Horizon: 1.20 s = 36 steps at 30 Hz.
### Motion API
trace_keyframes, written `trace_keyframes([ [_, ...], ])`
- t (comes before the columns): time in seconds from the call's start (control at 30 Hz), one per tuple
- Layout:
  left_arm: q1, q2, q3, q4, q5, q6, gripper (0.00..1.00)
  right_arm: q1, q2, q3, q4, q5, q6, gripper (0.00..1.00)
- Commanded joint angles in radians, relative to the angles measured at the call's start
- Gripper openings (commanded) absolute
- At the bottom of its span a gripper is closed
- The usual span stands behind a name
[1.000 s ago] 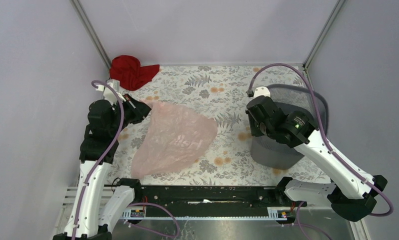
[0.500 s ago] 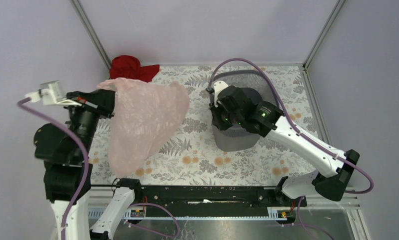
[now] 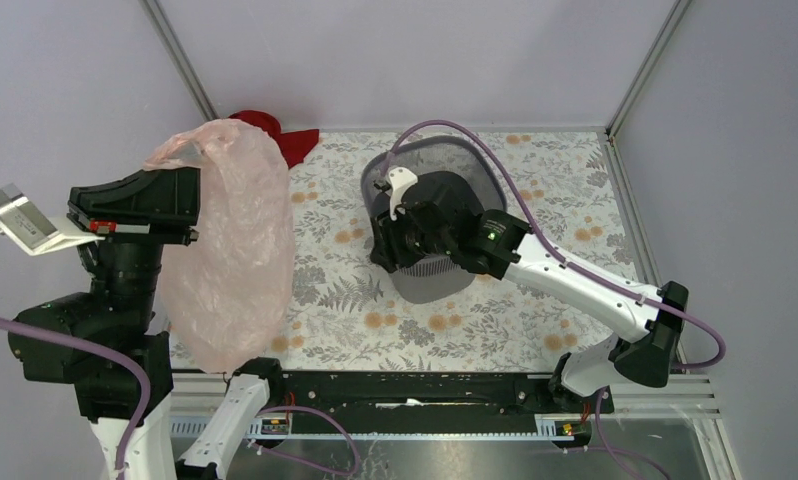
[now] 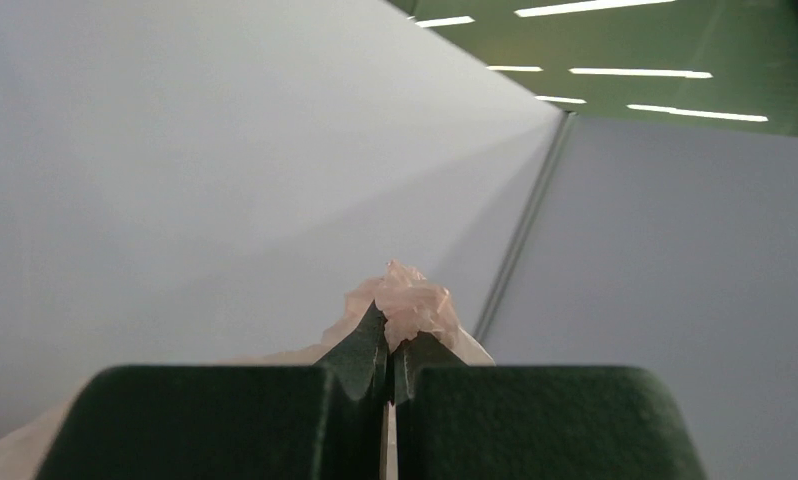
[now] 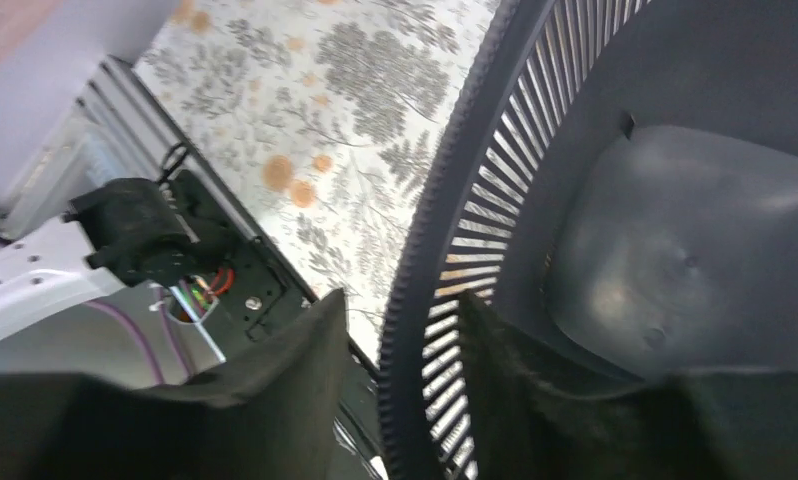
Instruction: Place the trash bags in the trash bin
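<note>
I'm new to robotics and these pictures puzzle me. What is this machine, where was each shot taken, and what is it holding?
Two robot arms stand at a flower-patterned table. The wide view looks down from above; the other two come from wrist cameras. The left gripper pinches a thin pink trash bag, held up. The right gripper has open jaws astride the rim of the grey mesh trash bin. A red cloth lies in the far corner.

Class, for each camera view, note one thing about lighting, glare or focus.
Top external: even soft light, sharp throughout, the trash bag showing translucent. Left wrist: ceiling strip lights glare; the left claw is dark and soft-edged. Right wrist: the right claw blurs close up; the trash bin floor carries a dull sheen.
</note>
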Motion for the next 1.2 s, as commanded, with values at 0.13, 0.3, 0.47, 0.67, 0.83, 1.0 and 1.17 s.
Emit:
trace_keyframes([
  [0.13,0.001,0.069,0.043,0.238,0.176,-0.114,0.0,0.017,-0.029,0.049,0.133,-0.118,0.018,0.72],
  [0.3,0.001,0.078,-0.004,0.375,0.219,-0.211,0.0,0.017,-0.027,0.045,0.047,-0.033,-0.022,0.83],
  [0.47,0.001,0.131,0.013,0.483,0.297,-0.289,0.0,0.018,-0.064,-0.034,0.081,-0.036,-0.086,0.87],
  [0.67,0.001,0.167,0.045,0.541,0.305,-0.336,0.0,0.023,-0.066,-0.023,0.062,-0.069,-0.175,0.49],
  [0.83,0.001,0.154,0.054,0.574,0.303,-0.343,0.0,0.039,-0.111,-0.018,0.014,-0.076,-0.164,0.17],
  [1.0,0.001,0.161,0.075,0.631,0.326,-0.383,0.0,0.046,-0.144,-0.048,-0.028,-0.146,-0.274,0.0],
  [1.17,0.001,0.168,0.076,0.724,0.333,-0.438,0.0,0.046,-0.174,-0.098,0.083,-0.199,-0.246,0.16],
])
